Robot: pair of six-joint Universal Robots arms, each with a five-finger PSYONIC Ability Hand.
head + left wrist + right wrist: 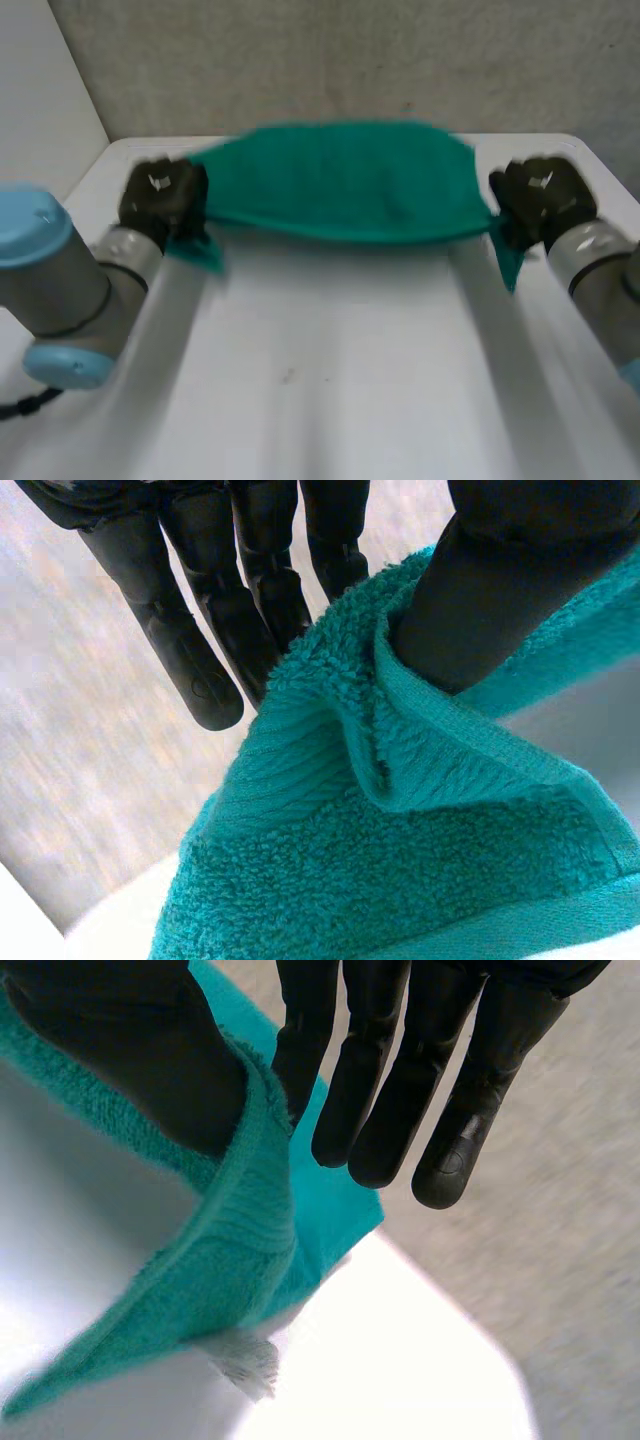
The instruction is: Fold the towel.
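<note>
A green towel (345, 180) hangs stretched between my two hands above the far half of the white table (330, 370), sagging a little in the middle. My left hand (160, 195) holds its left end; in the left wrist view the thumb (500, 590) pinches the towel (400, 830) against the fingers (200, 650). My right hand (540, 195) holds the right end; in the right wrist view the thumb (130, 1050) presses the towel's hem (230, 1250) against the fingers (400, 1090). A small corner hangs below each hand.
A grey wall (350, 60) rises behind the table's far edge. A white label (240, 1360) hangs from the towel's corner under my right hand. The near half of the table lies bare between the two arms.
</note>
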